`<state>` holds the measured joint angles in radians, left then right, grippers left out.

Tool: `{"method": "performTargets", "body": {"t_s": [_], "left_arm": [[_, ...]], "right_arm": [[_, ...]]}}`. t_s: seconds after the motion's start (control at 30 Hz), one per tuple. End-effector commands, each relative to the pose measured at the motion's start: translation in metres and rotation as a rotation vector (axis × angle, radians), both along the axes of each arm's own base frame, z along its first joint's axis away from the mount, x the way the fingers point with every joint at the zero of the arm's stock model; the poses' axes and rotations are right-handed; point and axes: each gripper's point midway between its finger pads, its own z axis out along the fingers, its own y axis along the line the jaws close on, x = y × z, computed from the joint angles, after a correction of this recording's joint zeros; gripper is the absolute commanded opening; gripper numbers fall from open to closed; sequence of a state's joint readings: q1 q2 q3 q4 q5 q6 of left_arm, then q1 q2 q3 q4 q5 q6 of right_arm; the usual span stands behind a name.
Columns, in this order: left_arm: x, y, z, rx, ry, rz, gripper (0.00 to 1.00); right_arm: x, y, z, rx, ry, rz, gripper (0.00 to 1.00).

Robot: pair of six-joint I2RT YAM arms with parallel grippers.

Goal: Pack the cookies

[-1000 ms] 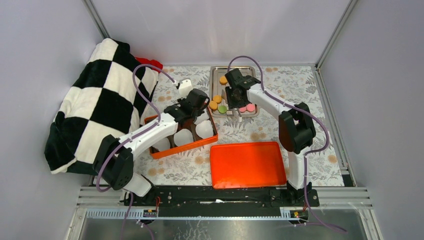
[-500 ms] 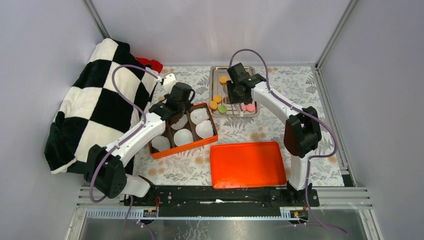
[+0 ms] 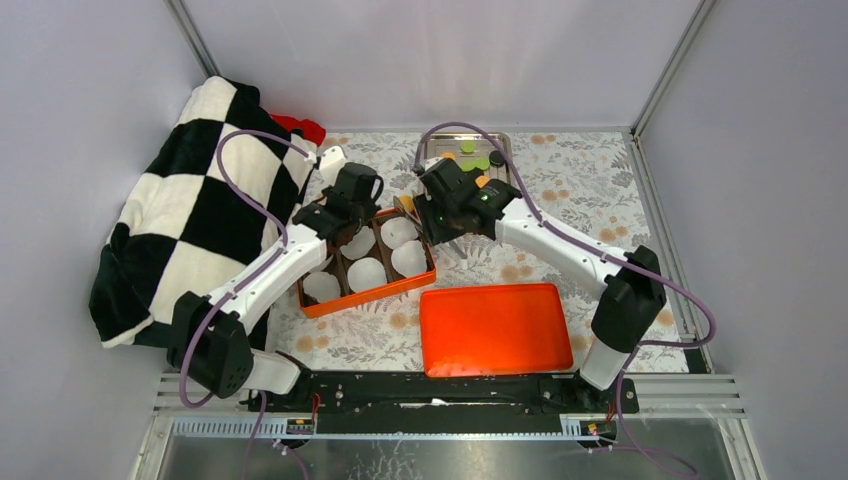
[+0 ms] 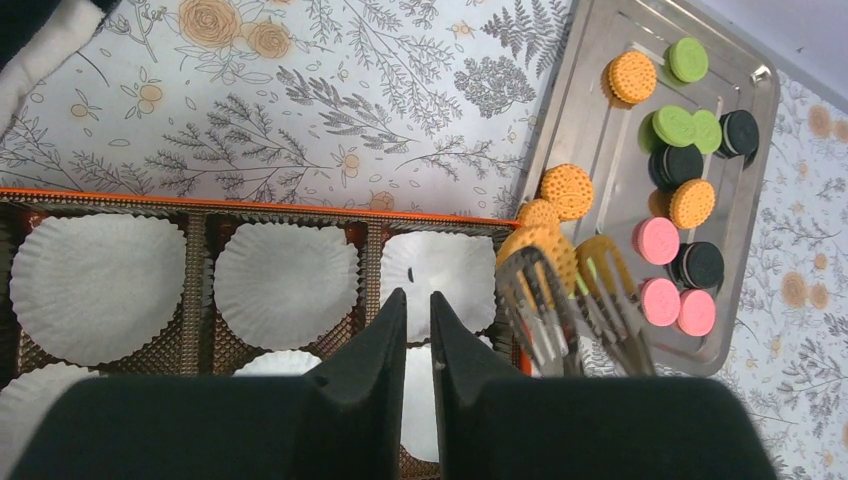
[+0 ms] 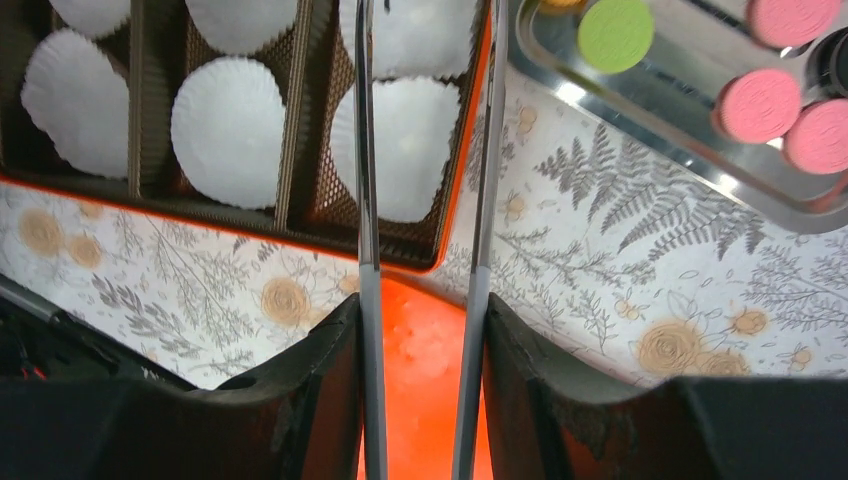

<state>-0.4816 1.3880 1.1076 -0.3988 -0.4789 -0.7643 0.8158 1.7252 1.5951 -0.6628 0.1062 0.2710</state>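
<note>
carry step: right claw (image 5: 420, 330) clamped on tongs (image 5: 366, 180), orange cookie (image 4: 548, 248) seemingly pinched at their tips, ahead of claw over box (image 4: 250, 204) rim. left claw (image 4: 415, 312) nearly closed, empty. next: lower into paper cup (image 4: 445, 265), release.

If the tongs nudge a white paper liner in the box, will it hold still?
Probably not firmly: the paper liners look thin and pleated, so likely light and easily crumpled. Dividers in the box fence them in pairs, so sliding should be limited.
</note>
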Motion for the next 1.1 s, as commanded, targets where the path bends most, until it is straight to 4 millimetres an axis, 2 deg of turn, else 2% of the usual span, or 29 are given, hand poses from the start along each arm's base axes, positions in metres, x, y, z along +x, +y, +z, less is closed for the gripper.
{"method": "performTargets", "body": {"t_s": [0.0, 0.4, 0.5, 0.63, 0.77, 0.93, 1.07], "left_arm": [[0.0, 0.008, -0.007, 0.023, 0.025, 0.019, 0.18], [-0.004, 0.026, -0.011, 0.037, 0.029, 0.058, 0.19], [-0.003, 0.029, -0.012, 0.043, 0.028, 0.057, 0.19], [-0.003, 0.03, -0.015, 0.048, 0.029, 0.054, 0.2], [-0.003, 0.027, -0.014, 0.04, 0.02, 0.036, 0.2], [-0.004, 0.026, -0.011, 0.026, -0.002, 0.027, 0.25], [-0.003, 0.024, -0.012, 0.022, -0.001, 0.017, 0.25]], "right_arm": [[-0.013, 0.009, -0.002, 0.006, 0.019, 0.041, 0.23], [-0.012, 0.035, -0.029, -0.011, 0.077, 0.092, 0.23], [-0.013, 0.037, -0.03, -0.012, 0.076, 0.093, 0.28], [-0.006, 0.035, -0.029, -0.027, 0.05, 0.069, 0.43], [-0.001, 0.036, -0.027, -0.028, 0.033, 0.057, 0.52], [0.002, 0.037, -0.027, -0.03, 0.028, 0.054, 0.56], [0.003, 0.037, -0.025, -0.027, 0.017, 0.049, 0.52]]}}
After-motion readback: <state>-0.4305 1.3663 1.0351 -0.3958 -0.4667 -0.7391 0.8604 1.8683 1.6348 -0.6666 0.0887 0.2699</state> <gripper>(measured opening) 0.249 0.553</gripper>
